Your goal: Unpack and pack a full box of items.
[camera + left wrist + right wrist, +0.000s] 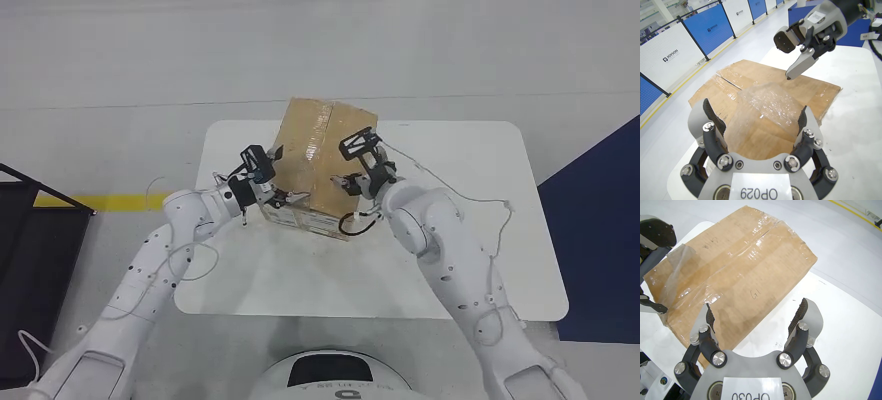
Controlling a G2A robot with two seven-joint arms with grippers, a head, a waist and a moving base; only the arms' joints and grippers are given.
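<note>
A closed cardboard box (318, 160) sits at the far middle of the white table (480, 250), its top seam covered in clear tape. A loose strip of tape (677, 262) stands up from the box's near corner. My left gripper (755, 109) is open at that corner, and the lifted tape (768, 102) lies between its fingers without being clamped. My right gripper (755, 306) hangs open over the box's near right side, with nothing in it. In the top view, the left gripper (280, 192) and the right gripper (352, 183) face each other across the box's near edge.
The box's far corner reaches past the table's far edge. Bare table lies to the right and near side of the box. A cable (470, 200) trails over the table on the right. Blue and white barrier panels (696, 37) stand on the floor beyond.
</note>
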